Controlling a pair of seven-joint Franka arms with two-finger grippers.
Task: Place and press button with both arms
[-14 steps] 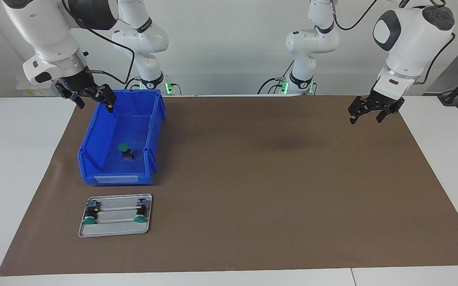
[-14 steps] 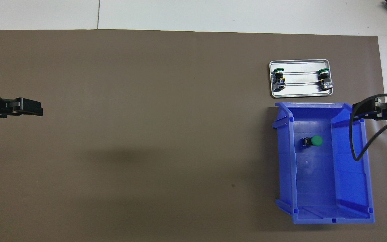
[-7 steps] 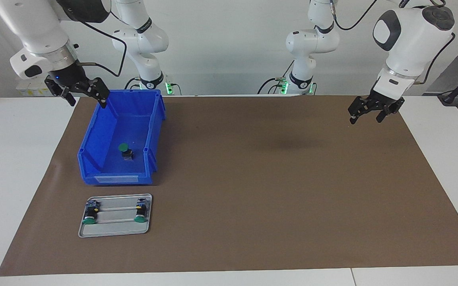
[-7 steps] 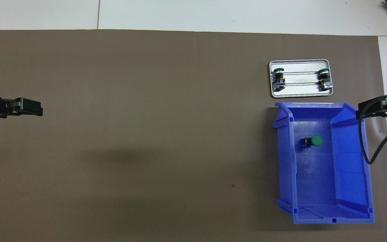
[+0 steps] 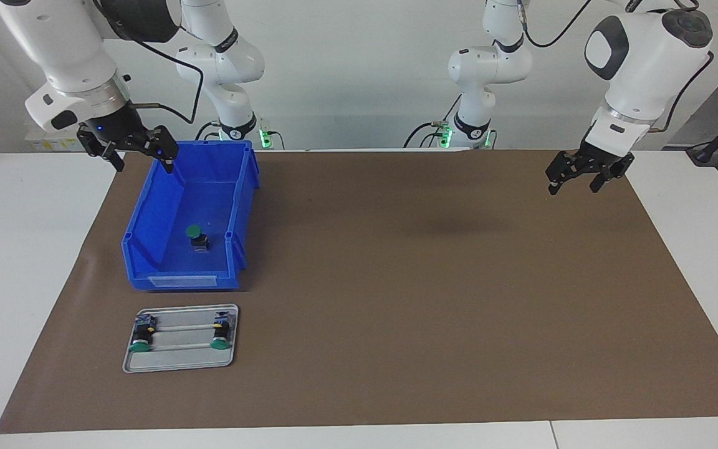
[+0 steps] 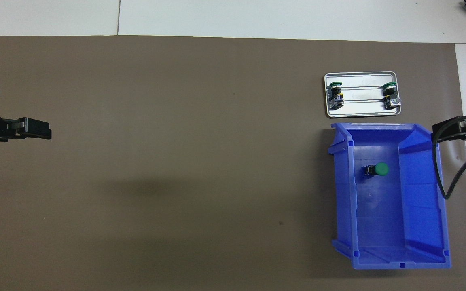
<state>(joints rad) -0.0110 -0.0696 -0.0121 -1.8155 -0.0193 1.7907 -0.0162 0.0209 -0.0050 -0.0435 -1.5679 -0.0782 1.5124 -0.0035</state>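
Button (image 5: 196, 236) lay on its side in the blue bin (image 5: 147, 218), toward the right arm's end of the surface (image 5: 427, 280). You had the right gripper (image 5: 141, 153) spread wide and empty above the bin's outer side wall. Your left gripper (image 5: 574, 174) hung wide and empty over the brown mat (image 5: 459, 343).

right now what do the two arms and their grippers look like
Both arms are glossy white jointed tubes with dark grey caps at the joints. Each ends in a black two-finger gripper: the right gripper below a silver wrist ring, the left gripper likewise black. Black cables loop along both arms.
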